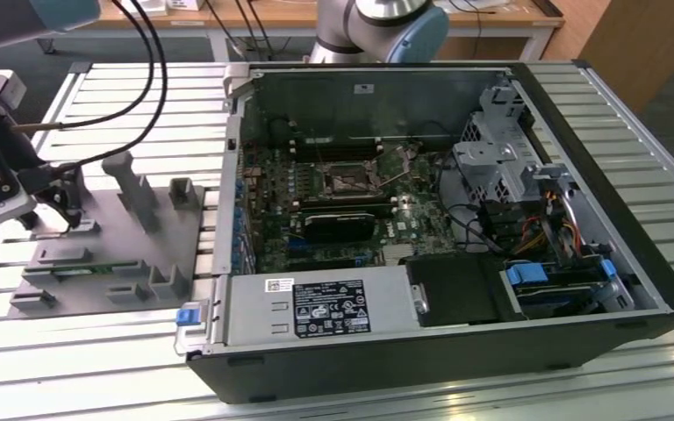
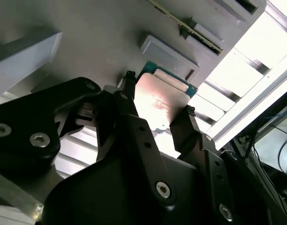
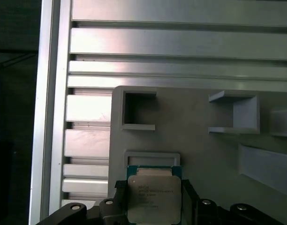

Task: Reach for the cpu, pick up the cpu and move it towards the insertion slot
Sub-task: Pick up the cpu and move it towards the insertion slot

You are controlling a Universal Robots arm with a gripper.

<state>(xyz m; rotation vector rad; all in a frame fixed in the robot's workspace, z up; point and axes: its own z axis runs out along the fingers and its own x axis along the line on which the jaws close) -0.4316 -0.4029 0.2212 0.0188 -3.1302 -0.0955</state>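
The cpu (image 2: 158,99), a small square chip with a shiny silver top and green edge, is held in my gripper just above the grey tray (image 2: 101,37), next to a low grey block. My gripper (image 2: 157,96) straddles it, one black finger against each side edge, shut on it. The first wrist view shows the cpu (image 3: 154,197) between the fingertips (image 3: 119,190). In the exterior view my gripper (image 1: 62,206) is low over the tray (image 1: 126,263) at that view's left. The insertion slot (image 1: 346,180), a square socket with a dark centre, sits on the green board inside the open computer case, far from the gripper.
Upright grey blocks (image 1: 126,180) stand on the tray near the gripper. The open computer case (image 1: 431,228) holds a black card (image 1: 337,224), cables and drive cages. Slatted metal table (image 1: 618,114) lies all around. Black cables (image 1: 138,79) hang to the arm.
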